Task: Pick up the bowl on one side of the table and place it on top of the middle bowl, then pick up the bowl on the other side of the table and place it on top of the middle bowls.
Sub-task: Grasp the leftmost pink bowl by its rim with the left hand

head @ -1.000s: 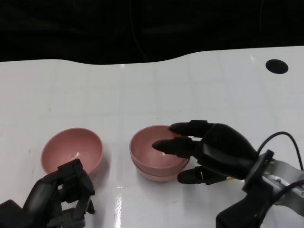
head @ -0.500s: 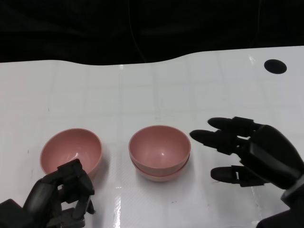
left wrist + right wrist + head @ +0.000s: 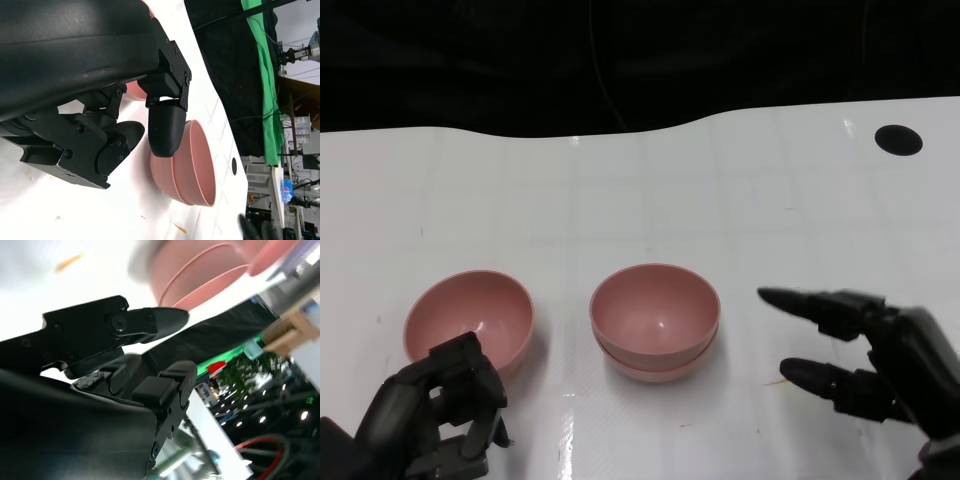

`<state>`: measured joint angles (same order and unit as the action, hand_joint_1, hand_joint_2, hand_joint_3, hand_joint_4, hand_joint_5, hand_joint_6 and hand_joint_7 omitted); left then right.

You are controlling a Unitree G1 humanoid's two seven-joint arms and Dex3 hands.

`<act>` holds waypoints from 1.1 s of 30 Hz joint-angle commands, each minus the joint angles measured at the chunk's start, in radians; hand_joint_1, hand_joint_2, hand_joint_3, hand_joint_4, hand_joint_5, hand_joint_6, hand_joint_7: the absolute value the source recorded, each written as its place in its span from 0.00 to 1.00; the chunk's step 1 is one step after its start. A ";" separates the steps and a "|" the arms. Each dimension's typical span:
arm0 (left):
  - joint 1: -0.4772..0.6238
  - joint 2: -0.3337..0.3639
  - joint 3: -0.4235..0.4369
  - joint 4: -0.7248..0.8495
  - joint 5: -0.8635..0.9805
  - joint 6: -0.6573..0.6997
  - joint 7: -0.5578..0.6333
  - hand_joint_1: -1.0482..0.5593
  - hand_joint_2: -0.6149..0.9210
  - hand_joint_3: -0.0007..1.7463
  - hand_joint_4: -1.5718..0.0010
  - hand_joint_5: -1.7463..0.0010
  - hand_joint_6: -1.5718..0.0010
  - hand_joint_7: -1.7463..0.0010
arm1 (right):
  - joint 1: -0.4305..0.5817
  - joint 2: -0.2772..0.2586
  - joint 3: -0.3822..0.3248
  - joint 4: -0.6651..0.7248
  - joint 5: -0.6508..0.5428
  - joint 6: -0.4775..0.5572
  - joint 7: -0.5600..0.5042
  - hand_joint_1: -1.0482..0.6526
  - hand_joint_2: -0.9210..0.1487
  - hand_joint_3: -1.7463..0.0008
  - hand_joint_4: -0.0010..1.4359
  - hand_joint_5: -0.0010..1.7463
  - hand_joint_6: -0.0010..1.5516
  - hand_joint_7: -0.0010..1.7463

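Two pink bowls sit nested as a stack (image 3: 655, 320) in the middle of the white table (image 3: 650, 190); the stack also shows in the left wrist view (image 3: 192, 167) and the right wrist view (image 3: 200, 277). A single pink bowl (image 3: 470, 322) stands to its left. My right hand (image 3: 865, 365) hovers at the lower right, apart from the stack, fingers spread and holding nothing. My left hand (image 3: 430, 420) sits at the lower left just in front of the single bowl, fingers curled in with nothing in them (image 3: 165, 125).
A round black hole (image 3: 901, 139) marks the table's far right. The table's far edge meets a black backdrop. A small orange speck (image 3: 775, 381) lies on the table near my right hand.
My right hand has moved away from the stack and drawn back right and toward me, fingers spread. My left hand has barely moved.
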<state>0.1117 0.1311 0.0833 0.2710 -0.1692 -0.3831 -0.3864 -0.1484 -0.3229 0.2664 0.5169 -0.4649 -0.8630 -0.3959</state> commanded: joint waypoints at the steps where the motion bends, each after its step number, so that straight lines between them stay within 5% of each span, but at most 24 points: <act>1: -0.002 0.024 0.016 0.015 -0.003 -0.024 -0.005 0.64 0.80 0.65 0.53 0.00 0.57 0.06 | -0.001 0.032 -0.037 0.057 0.063 -0.049 0.009 0.50 0.04 0.88 0.70 0.25 0.64 0.03; 3: -0.001 0.025 0.019 0.014 -0.003 -0.022 -0.003 0.64 0.80 0.65 0.53 0.00 0.57 0.06 | -0.008 0.048 -0.047 0.100 0.093 -0.077 0.032 0.50 0.06 0.85 0.66 0.34 0.66 0.02; 4: -0.001 0.025 0.021 0.012 -0.003 -0.020 -0.001 0.65 0.80 0.65 0.53 0.00 0.57 0.06 | -0.014 0.057 -0.052 0.127 0.115 -0.094 0.048 0.53 0.06 0.83 0.66 0.52 0.75 0.06; 6: 0.003 0.024 0.024 0.006 0.000 -0.016 0.006 0.65 0.80 0.66 0.52 0.00 0.57 0.06 | -0.022 0.070 -0.062 0.183 0.156 -0.123 0.079 0.54 0.06 0.81 0.65 0.64 0.79 0.07; 7: 0.005 0.022 0.025 0.002 0.001 -0.015 0.009 0.65 0.80 0.66 0.52 0.00 0.57 0.06 | -0.026 0.073 -0.068 0.206 0.170 -0.135 0.092 0.55 0.06 0.77 0.65 0.76 0.82 0.12; 9: 0.010 0.019 0.027 -0.004 0.007 -0.018 0.015 0.66 0.80 0.67 0.52 0.00 0.57 0.06 | -0.033 0.078 -0.082 0.257 0.186 -0.163 0.113 0.56 0.15 0.65 0.65 0.83 0.76 0.29; 16: 0.027 0.004 0.040 -0.025 0.010 -0.028 0.048 0.67 0.79 0.70 0.52 0.00 0.58 0.04 | -0.053 0.101 -0.117 0.387 0.307 -0.204 0.280 0.51 0.29 0.42 0.60 0.97 0.56 0.73; 25: 0.069 0.025 0.051 -0.106 0.045 -0.012 0.082 0.65 0.79 0.68 0.55 0.00 0.58 0.09 | -0.031 0.134 -0.162 0.351 0.533 -0.140 0.595 0.48 0.23 0.44 0.57 1.00 0.45 0.92; 33: 0.092 0.021 0.071 -0.157 0.066 -0.040 0.125 0.63 0.81 0.61 0.59 0.01 0.57 0.12 | 0.035 0.162 -0.221 0.143 0.755 0.152 0.830 0.49 0.22 0.45 0.59 1.00 0.42 0.97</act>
<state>0.1952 0.1353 0.1437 0.1290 -0.1184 -0.4091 -0.2799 -0.1303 -0.1583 0.0709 0.6971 0.2498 -0.7531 0.4108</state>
